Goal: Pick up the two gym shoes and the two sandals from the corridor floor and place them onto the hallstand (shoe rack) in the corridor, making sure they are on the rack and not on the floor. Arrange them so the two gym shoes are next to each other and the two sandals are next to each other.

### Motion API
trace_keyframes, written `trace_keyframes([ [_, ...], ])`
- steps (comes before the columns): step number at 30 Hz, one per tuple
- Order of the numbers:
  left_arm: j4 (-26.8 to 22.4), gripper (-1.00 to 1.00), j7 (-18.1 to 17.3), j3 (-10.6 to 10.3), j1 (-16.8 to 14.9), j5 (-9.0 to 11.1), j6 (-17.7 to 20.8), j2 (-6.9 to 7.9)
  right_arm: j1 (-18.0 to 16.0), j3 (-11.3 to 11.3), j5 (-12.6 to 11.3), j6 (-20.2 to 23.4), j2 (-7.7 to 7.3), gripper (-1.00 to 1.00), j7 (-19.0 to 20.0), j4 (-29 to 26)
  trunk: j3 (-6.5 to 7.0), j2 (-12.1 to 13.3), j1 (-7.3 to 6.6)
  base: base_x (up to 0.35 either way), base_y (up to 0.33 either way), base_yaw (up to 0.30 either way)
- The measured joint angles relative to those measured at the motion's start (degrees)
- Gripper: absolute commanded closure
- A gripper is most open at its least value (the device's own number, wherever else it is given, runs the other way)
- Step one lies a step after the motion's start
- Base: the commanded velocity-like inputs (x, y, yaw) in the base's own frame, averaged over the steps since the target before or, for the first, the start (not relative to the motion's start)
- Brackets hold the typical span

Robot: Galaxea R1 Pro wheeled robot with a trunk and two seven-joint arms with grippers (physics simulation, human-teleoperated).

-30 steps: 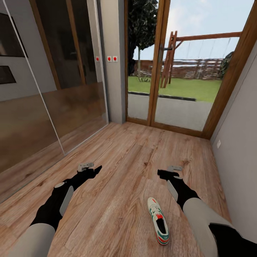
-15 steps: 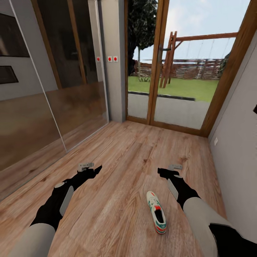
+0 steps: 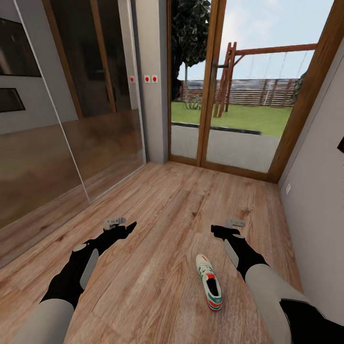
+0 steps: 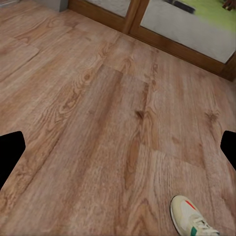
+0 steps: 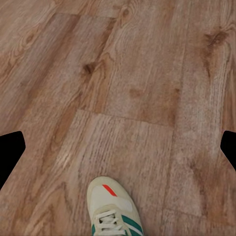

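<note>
The left claw [image 3: 116, 222] hangs spread and empty above the corridor floor [image 3: 157, 215]. One gym shoe [image 3: 209, 289] lies on the planks just beside the right arm, whose right claw [image 3: 233, 223] is likewise spread and empty. Judging by this, nothing is racked yet.

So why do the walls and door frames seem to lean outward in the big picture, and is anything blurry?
Head view: wide-angle stretch tilts the glass door frame and walls; daylight glares bright outside. Both wrist views: the gym shoe and the floor look soft, slightly smeared.
</note>
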Motion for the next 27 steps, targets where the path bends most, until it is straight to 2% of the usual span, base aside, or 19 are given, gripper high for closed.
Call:
trace_keyframes([
  [11, 0.0, -1.00, 0.0, 0.0, 0.0, 0.0, 0.0, 0.03, 0.0, 0.0, 0.0, -1.6, 0.00, -1.00, 0.1, 0.2, 0.00, 0.0, 0.00, -0.040, 0.000, 0.000],
  [20, 0.0, -1.00, 0.0, 0.0, 0.0, 0.0, 0.0, 0.00, 0.1, 0.1, 0.1, -7.9, -0.08, -1.00, 0.0, 8.4, -0.01, 0.0, 0.00, 0.000, 0.000, 0.000],
  [24, 0.0, -1.00, 0.0, 0.0, 0.0, 0.0, 0.0, 0.00, 0.1, 0.2, 0.1, -8.7, -0.09, -1.00, 0.0, 9.6, 0.00, 0.0, 0.00, 0.000, 0.000, 0.000],
  [27, 0.0, -1.00, 0.0, 0.0, 0.0, 0.0, 0.0, -0.01, 0.2, 0.3, 0.2, -11.6, -0.16, -1.00, 0.0, 10.1, 0.00, 0.0, 0.00, 0.000, 0.000, 0.000],
])
